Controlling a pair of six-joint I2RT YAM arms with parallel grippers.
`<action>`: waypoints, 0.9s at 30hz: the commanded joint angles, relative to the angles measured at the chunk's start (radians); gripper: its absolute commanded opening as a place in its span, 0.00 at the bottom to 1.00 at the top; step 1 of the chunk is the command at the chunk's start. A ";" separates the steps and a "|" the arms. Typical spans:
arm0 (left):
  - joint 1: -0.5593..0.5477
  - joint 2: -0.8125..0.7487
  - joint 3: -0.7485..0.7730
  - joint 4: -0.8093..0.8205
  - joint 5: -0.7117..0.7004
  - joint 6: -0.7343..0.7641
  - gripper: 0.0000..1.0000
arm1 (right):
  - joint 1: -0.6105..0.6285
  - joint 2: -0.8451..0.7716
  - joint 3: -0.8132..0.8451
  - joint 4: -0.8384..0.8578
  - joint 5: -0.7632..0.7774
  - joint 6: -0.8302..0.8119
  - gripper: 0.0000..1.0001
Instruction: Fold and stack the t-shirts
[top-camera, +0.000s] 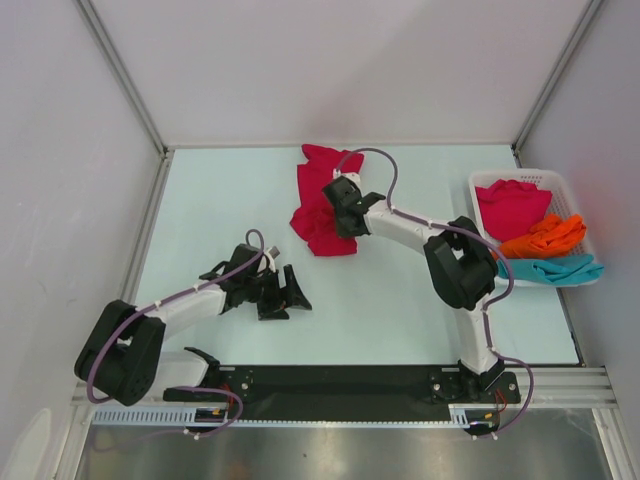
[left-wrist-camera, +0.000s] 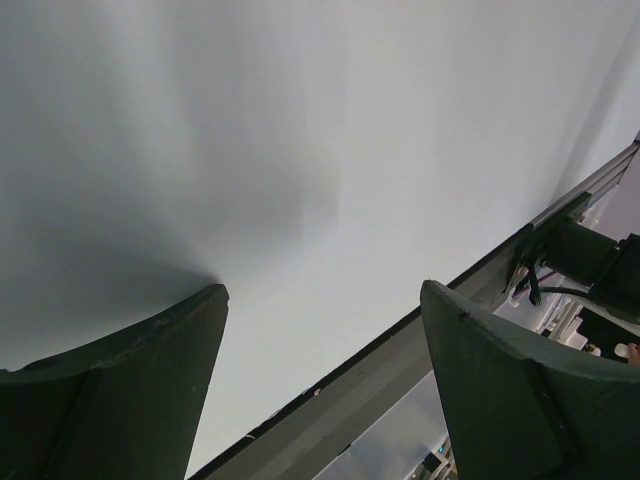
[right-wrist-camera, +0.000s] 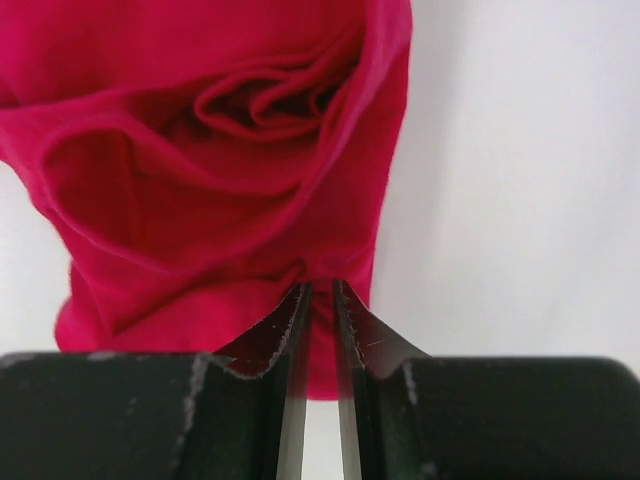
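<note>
The right pincer (right-wrist-camera: 320, 292) was clenched on a fold of the crimson t-shirt (top-camera: 316, 185), which lay crumpled at upper centre of the worktop (top-camera: 220, 210); the step in hand appeared to be spreading, and the next move would call for the released left pincer (top-camera: 287, 297) to take a second edge.

Cannot see how much of the crumpled crimson cloth t-shirt (right-wrist-camera: 200, 180) sits pinched inside the black right gripper (right-wrist-camera: 321, 288), nor its cropped top.
</note>
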 joint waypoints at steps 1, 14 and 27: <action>0.004 0.051 -0.007 -0.037 -0.081 0.058 0.87 | 0.004 0.028 0.112 0.020 -0.004 0.004 0.19; 0.004 0.108 0.024 -0.031 -0.075 0.070 0.87 | 0.017 0.066 0.204 0.001 -0.022 0.016 0.20; 0.004 0.076 0.020 -0.061 -0.090 0.072 0.87 | -0.029 0.345 0.554 -0.095 -0.035 -0.048 0.19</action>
